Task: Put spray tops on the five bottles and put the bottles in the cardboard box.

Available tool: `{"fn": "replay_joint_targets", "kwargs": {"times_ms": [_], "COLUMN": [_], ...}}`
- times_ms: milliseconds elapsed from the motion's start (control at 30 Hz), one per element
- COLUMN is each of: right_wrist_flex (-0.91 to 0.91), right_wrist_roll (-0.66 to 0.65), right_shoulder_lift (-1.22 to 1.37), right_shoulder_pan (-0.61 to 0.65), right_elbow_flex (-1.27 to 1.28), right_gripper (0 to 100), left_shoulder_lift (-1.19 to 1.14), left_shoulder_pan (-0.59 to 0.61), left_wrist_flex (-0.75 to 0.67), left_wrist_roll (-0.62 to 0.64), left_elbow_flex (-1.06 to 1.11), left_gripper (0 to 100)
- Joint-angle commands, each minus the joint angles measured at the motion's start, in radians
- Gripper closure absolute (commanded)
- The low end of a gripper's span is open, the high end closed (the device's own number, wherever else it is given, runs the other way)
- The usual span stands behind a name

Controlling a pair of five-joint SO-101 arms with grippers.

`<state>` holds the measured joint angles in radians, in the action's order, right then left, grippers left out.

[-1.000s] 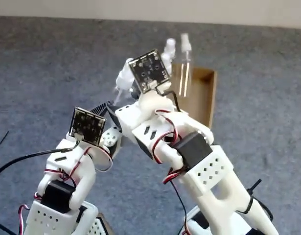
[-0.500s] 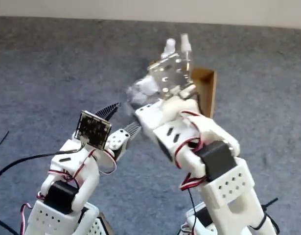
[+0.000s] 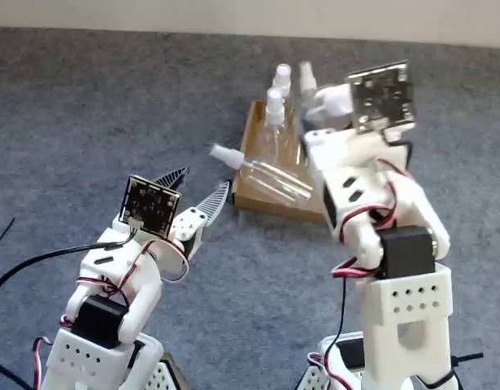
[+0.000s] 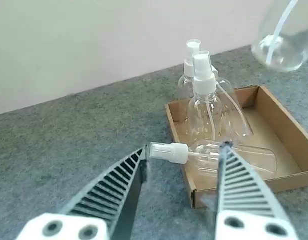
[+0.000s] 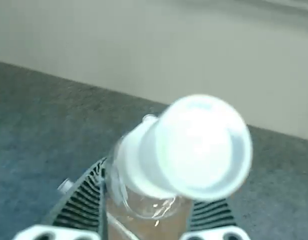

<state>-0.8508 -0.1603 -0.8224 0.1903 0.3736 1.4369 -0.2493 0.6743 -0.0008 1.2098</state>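
Note:
The cardboard box lies mid-table. Inside it, three clear bottles with white spray tops stand upright. A fourth bottle lies on its side, its spray top poking over the box's left wall. My right gripper is shut on another spray-topped bottle, held in the air over the box's right part. My left gripper is open and empty, left of the box. In the left wrist view its fingertips frame the lying bottle, a little short of it.
Grey carpet covers the table around the box. A black cable runs off to the left beside the left arm's base. A pale wall stands behind the table's far edge.
My right arm has swung to the right with its bottle, from beside the left gripper to over the box's right side, uncovering the box. The left gripper stayed open and barely moved.

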Motion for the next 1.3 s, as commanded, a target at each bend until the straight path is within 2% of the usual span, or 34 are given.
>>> {"fn": "replay_joint_targets", "kwargs": {"times_ms": [0,267,433,833,1267], "right_wrist_flex": [0.128,0.292,0.398,0.654,0.733], "right_wrist_roll": [-0.031,-0.029,-0.029,-0.023,-0.023], "right_shoulder_lift": [0.059,0.288,0.438,0.763,0.943], "right_shoulder_pan": [-0.093,-0.174,-0.179,-0.197,-0.197], "right_elbow_flex": [0.016,0.048,0.050,0.048,0.045], "right_gripper": [99.5,99.5,99.5,99.5,99.5], "left_shoulder_lift": [0.008,0.008,0.008,0.008,0.008], "left_shoulder_pan": [0.010,0.022,0.065,0.065,0.065], "left_wrist_flex": [-0.014,-0.015,-0.015,-0.017,-0.017], "left_wrist_roll": [-0.005,-0.005,-0.005,-0.005,-0.006], "left_elbow_flex": [0.004,0.022,0.027,0.067,0.067], "left_gripper": [79,79,79,79,79]}}
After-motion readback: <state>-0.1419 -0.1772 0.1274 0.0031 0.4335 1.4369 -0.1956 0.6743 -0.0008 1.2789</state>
